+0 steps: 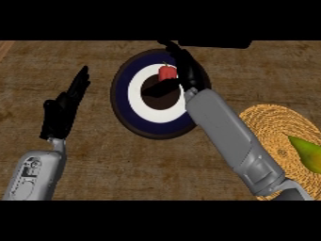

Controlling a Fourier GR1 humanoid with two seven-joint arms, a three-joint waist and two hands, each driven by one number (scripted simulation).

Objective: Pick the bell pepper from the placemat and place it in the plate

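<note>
A small red bell pepper (167,73) is over the white ring of a round plate (136,101) with a dark rim, navy band and brown centre. My right hand (186,66) reaches over the plate from the lower right. Its fingers extend up past the pepper's right side and the thumb lies just below it. Whether the pepper touches the plate I cannot tell. The woven straw placemat (274,123) lies to the right, partly hidden under my right forearm. My left hand (64,107) rests open, fingers up, left of the plate.
A yellow-green pear-shaped fruit (313,154) lies on the placemat's right part. The brown counter surface (121,160) stretches in front of the plate. A dark bar (215,44) shows at the top edge behind the plate.
</note>
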